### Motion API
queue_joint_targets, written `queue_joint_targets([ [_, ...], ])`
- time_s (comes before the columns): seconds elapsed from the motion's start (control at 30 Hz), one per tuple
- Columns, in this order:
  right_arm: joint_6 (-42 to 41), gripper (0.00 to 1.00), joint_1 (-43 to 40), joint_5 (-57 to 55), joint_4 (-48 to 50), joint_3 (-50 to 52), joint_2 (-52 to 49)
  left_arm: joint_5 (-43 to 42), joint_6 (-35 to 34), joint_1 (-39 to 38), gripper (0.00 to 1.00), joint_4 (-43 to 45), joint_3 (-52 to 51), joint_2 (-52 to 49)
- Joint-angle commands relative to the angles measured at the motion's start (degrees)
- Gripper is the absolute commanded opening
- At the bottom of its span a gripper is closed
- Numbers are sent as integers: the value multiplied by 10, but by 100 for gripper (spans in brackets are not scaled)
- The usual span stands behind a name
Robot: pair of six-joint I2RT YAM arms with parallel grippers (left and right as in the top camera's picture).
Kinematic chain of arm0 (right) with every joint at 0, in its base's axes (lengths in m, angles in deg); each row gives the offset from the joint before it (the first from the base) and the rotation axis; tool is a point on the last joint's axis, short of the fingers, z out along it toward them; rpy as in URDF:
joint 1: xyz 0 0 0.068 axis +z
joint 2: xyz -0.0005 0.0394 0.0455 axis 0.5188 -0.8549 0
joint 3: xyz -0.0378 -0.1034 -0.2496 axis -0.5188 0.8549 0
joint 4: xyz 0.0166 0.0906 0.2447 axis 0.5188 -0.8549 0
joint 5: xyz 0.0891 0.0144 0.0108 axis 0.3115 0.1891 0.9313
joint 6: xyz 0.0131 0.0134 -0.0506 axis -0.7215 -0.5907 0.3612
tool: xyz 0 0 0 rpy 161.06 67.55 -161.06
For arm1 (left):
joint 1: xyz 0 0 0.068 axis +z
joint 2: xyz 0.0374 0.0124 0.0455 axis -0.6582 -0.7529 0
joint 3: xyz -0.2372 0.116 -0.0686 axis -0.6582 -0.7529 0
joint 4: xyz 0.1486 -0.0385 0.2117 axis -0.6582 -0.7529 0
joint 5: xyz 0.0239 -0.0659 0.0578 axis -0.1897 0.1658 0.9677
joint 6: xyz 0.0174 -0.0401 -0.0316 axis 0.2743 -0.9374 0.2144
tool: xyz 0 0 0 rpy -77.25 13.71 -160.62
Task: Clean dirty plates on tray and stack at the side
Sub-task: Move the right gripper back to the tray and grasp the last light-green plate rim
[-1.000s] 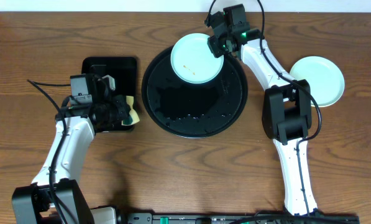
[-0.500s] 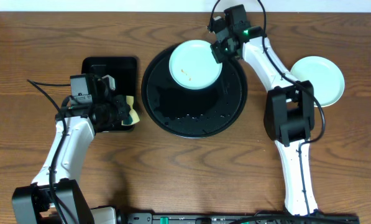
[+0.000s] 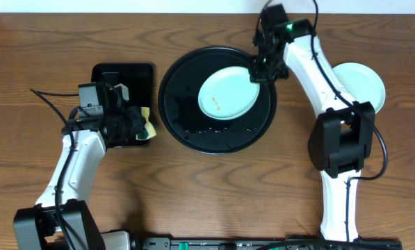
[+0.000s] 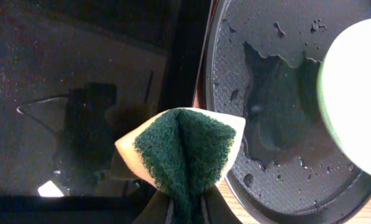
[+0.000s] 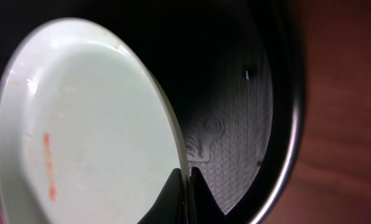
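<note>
Plate pinched by its rim inside the round tray

One light blue plate (image 3: 228,94) sits within the tray (image 3: 186,125), toward the tray's right half, face up. The right gripper (image 3: 261,68) is clamped on the plate's rim at the tray's upper right edge. The right wrist view makes that plain: both fingertips (image 5: 173,190) close on the thin edge, with the tray's textured floor showing beyond. That close view also brings out an orange streak (image 5: 46,165) on the plate's face, only a speck from overhead.

From above the plate reads as a slight oval, so it looks a little tilted (being round, it has no true long axis).

A second plate (image 3: 363,87) lies on the table well right of the tray. Left of the tray, over the rectangular tray (image 3: 120,75), the left gripper (image 3: 136,127) squeezes a folded sponge (image 4: 185,149), green side out. Its wrist view shows water pooled on the round tray's floor.
</note>
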Motion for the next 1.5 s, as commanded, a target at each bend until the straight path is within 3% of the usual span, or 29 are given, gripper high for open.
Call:
queue_joint_targets([
  [0.0,-105,1,2,0,10,41,-8,-3,8,3,8,-1,2,4],
  [0.3,-135,1,18,-110,9,60,-2,-3,8,3,8,2,2,4],
  [0.67,-136,1,37,-117,64,104,4,-3,8,3,8,3,2,4],
  [0.77,-101,1,37,-117,88,117,4,-3,8,3,8,3,2,4],
  [1.0,37,15,36,-99,95,120,4,-3,8,3,8,3,2,4],
  [1.13,61,15,37,-80,101,134,4,-3,8,3,8,3,2,4],
  [1.37,61,13,35,-80,173,174,4,-3,8,3,8,3,2,4],
  [1.47,61,1,35,-80,181,179,4,-3,8,3,8,3,2,4],
])
